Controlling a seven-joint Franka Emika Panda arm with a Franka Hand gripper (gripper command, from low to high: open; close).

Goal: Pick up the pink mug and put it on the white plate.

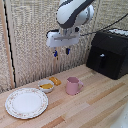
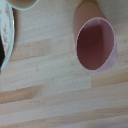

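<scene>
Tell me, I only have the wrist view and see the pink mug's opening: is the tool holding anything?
Observer: No. In the exterior view the tool hangs high above the wooden table, fingertips apart, empty.
Operator: Is the mug upright?
Observer: Yes, the pink mug stands on the table, handle toward the exterior view's right.
Operator: Where's the platter?
Observer: The white platter lies to the exterior view's left of the mug, nearer the camera, nothing on it.
</scene>
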